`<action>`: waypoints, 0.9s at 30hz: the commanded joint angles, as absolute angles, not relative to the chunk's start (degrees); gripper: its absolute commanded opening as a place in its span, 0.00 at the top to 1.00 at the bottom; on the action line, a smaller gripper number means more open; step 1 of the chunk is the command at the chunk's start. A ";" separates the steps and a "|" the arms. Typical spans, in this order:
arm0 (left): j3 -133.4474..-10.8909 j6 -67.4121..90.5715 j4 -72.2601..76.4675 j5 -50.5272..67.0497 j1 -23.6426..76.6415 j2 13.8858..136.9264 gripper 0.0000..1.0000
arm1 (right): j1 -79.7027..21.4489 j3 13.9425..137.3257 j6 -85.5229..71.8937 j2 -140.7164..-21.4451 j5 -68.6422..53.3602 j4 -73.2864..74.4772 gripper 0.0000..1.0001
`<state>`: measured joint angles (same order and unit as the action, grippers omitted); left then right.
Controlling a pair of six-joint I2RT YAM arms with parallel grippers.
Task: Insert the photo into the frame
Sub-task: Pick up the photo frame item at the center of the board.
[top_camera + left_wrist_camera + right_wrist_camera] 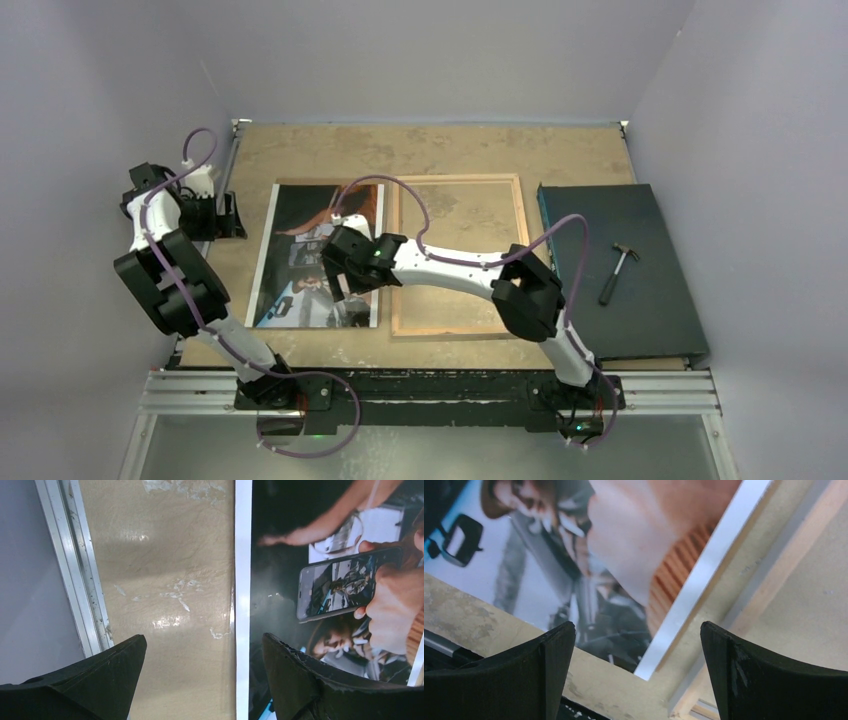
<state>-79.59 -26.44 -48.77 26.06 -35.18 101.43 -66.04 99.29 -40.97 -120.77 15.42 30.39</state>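
The photo [300,250] lies flat on the table [440,150], picture side up. The frame [455,331] lies just beside it at 3 o'clock, wood side up (they look a tiny bit apart). The right gripper [638,650] hangs over the photo's corner at 5 o'clock, fingers wide apart, holding nothing. The left gripper [204,655] hangs over the photo's 9 o'clock edge, fingers wide apart too. At 3 o'clock from the frame, a hammer [618,270] rests on a dark mat [600,230].
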 commanded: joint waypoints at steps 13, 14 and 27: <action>-74.18 -30.58 -44.60 24.80 -32.02 95.68 0.16 | -63.26 113.71 -38.24 -132.38 20.83 29.98 0.01; -73.61 -30.57 -44.16 24.52 -31.78 95.65 0.16 | -62.13 112.12 -38.62 -131.44 19.87 29.50 0.01; -66.72 -28.96 -37.76 17.98 -25.02 95.11 0.16 | -55.81 104.92 -41.53 -130.47 16.47 25.50 0.01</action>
<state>-68.86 -29.17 -41.71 21.08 -27.22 97.47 -54.17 104.42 -39.90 -129.80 16.51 24.77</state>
